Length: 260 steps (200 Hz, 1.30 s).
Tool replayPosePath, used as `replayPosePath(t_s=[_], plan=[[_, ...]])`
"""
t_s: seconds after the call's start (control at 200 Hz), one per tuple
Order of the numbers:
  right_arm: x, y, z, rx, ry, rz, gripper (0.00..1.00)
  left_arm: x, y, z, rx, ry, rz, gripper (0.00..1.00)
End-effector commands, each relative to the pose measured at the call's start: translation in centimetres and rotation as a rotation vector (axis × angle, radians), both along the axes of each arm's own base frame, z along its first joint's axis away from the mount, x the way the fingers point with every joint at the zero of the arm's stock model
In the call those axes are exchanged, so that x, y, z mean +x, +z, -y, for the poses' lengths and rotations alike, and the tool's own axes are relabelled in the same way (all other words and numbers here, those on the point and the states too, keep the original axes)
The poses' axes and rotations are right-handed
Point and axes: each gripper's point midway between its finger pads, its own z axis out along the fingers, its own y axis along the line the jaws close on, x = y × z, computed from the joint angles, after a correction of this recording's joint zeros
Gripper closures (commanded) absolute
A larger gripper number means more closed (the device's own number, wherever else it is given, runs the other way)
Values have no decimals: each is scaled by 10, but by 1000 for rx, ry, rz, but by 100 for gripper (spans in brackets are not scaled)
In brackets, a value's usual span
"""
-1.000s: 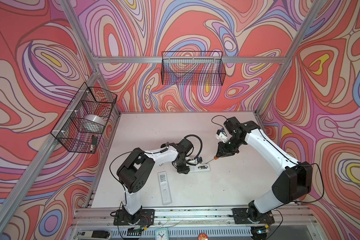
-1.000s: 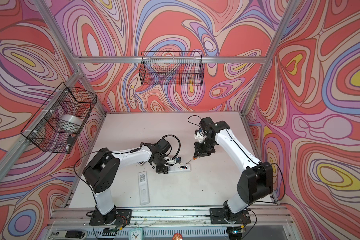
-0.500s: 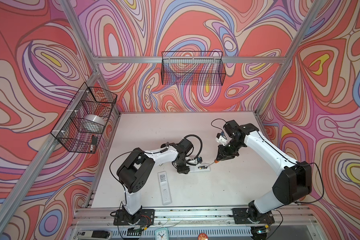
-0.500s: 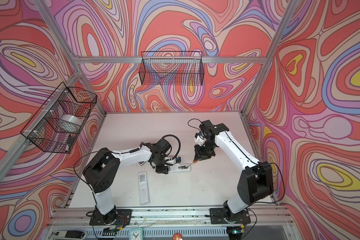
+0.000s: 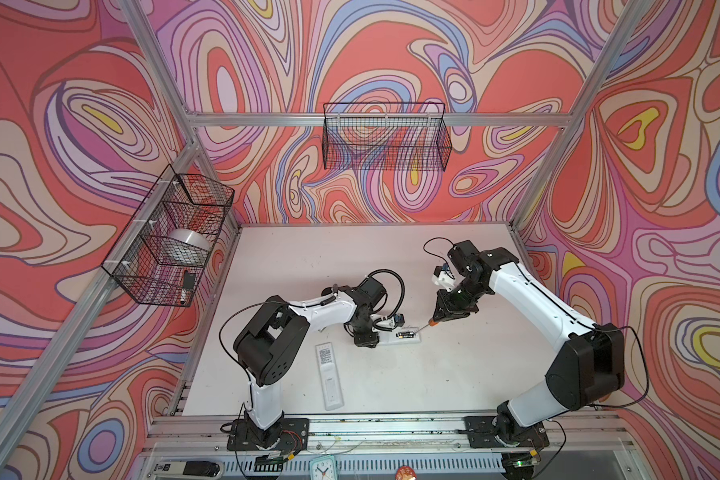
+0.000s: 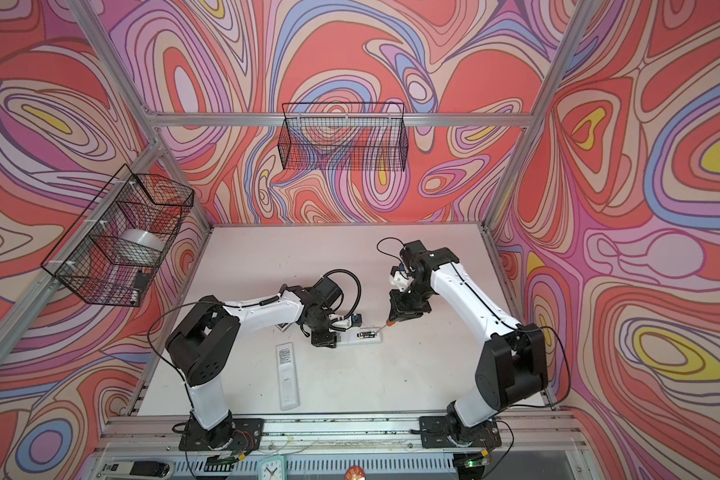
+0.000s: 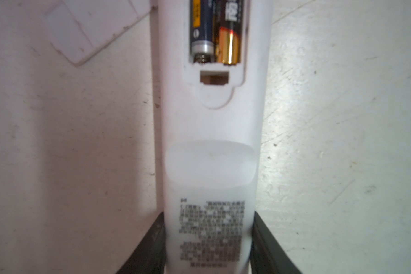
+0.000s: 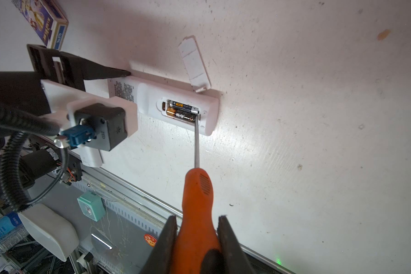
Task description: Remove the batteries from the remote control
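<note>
Hanging on the left wall at 9 o'clock of the table (image 5: 454,386), a wire basket (image 5: 171,237) is holding a pale roll (image 5: 188,242). A card box (image 8: 45,21) is lying on the table at roughly 9 o'clock of the left gripper (image 5: 371,338), near it. A second remote (image 5: 329,376) is lying flat at the gripper's 7 o'clock, apart from it.

The left gripper is clamping the remote control (image 7: 211,132) by its label end. Its fingers (image 7: 152,244) are pressing on both long sides, and the body is lying flat on the table with the back facing up. The compartment is sitting open and the batteries (image 8: 182,111) are lying inside it side by side. Two are showing, one dark blue with a silver end and one black with a gold end. The battery cover (image 8: 194,67) is lying loose at 12 o'clock of the remote control, just beside its edge; I cannot tell whether they are touching.

The right gripper (image 5: 438,318) is hovering at 2 o'clock of the remote control, with its fingers closed tight on the orange handle of the screwdriver (image 8: 196,201). The shaft is pointing down toward 8 o'clock. Its tip is sitting at the compartment end nearest the right arm, against the battery ends as far as the right wrist view shows.
</note>
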Motion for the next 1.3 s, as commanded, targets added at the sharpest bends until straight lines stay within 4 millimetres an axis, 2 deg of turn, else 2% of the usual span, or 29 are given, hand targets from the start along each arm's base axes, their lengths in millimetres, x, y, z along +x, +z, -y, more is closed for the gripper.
replayPosePath(t_s=[0.0,0.345,0.561,0.801,0.951,1.112,1.297], plan=[[5,1,-13,65,24,33,100,-15,-21,-16,77,-9,-77,65],[0,38,-41,283,85,106,100,-14,-21,-15,78,-9,-77,66],[4,52,-43,300,83,147,100,-13,-21,-15,78,-7,-77,66],[14,33,-17,98,34,122,100,-13,-20,-15,77,-7,-76,66],[19,30,-6,26,-7,132,100,-14,-21,-16,78,-7,-78,66],[8,29,-16,91,8,67,100,-13,-20,-15,75,-7,-81,66],[-1,17,-9,48,5,18,100,-13,-21,-16,78,-5,-81,66]])
